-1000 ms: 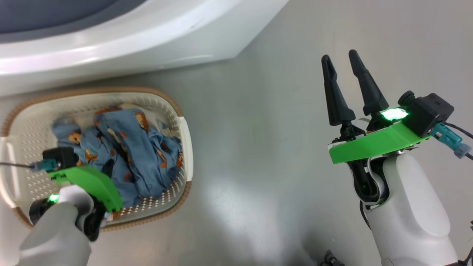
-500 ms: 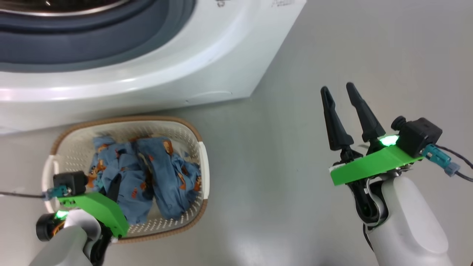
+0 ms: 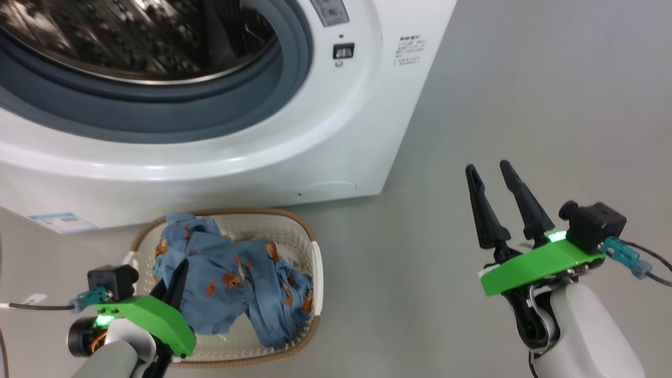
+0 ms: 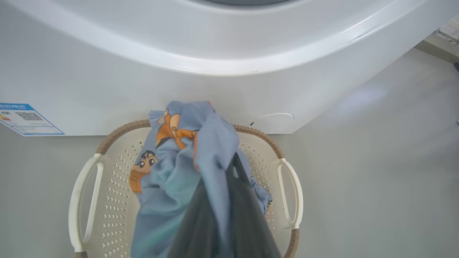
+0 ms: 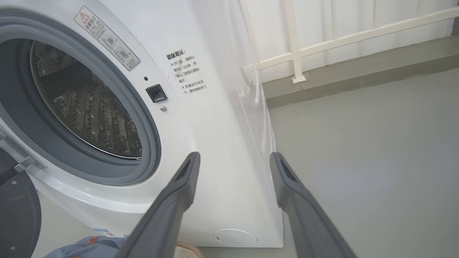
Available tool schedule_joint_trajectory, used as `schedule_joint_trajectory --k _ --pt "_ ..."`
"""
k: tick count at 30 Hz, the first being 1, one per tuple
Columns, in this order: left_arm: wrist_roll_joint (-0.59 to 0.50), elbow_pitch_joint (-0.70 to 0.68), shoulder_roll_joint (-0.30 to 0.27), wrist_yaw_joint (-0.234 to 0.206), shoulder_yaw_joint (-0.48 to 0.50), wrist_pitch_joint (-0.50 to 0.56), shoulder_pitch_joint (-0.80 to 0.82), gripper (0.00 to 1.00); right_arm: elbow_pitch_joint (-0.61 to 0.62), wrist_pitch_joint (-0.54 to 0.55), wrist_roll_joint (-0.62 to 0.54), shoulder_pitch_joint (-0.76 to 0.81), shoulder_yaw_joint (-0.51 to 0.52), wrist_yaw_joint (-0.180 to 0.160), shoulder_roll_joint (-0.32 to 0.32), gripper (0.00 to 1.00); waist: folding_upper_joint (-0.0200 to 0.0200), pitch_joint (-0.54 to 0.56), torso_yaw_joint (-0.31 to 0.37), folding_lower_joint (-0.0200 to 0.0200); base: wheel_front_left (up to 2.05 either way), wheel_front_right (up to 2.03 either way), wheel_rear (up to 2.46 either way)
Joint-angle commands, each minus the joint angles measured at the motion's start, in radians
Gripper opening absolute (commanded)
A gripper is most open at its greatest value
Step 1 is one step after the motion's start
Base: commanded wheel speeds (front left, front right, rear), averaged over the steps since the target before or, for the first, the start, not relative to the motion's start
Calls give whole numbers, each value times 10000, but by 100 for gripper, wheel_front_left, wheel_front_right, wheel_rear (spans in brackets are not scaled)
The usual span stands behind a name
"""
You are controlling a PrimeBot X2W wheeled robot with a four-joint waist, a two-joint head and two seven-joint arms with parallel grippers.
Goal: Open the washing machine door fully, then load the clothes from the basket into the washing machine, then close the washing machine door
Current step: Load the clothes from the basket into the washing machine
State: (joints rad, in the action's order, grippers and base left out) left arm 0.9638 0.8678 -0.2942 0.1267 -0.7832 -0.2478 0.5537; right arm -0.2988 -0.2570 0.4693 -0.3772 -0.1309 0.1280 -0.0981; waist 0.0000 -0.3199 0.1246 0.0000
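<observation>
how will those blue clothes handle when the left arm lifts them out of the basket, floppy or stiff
Probably floppy: the clothes drape in soft folds around the left gripper, jaws shut on them. Likely light, since a thin pinch bunches them. The part lying in the basket may trail and could snag the rim.

Brightly, evenly lit, shadows soft. Glaring on washing machine (image 3: pixel 152 169) front at 9 o'clock, head view; blurred at 6 o'clock on near fingers (image 4: pixel 247 229), left wrist view.
</observation>
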Motion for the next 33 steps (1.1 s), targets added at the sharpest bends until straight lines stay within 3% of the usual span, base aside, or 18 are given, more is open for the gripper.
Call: schedule_joint_trajectory --k 1,9,16,25,33 --pt "-243 -504 -416 -166 592 -133 -155 0 180 -48 85 265 -171 27 -35 100 0 676 -349 0 0 0 0" --pt "-1623 -3095 -519 -1040 2103 -137 -1409 0 42 -48 154 726 -129 27 -181 100 0 1441 -521 0 0 0 0" --pt "-2558 -5214 -477 -1555 3101 -138 -2733 0 -49 -48 167 1118 -179 27 -291 100 0 2075 -566 0 0 0 0" --pt "-3454 -7150 -433 -2285 3648 -138 -3792 0 -82 -48 196 1316 -262 27 -441 100 0 2482 -587 0 0 0 0" --pt "-3870 -8101 -488 -2557 3759 -139 -4218 0 -3 -48 146 1357 -378 27 -668 100 0 2520 -635 0 0 0 0"
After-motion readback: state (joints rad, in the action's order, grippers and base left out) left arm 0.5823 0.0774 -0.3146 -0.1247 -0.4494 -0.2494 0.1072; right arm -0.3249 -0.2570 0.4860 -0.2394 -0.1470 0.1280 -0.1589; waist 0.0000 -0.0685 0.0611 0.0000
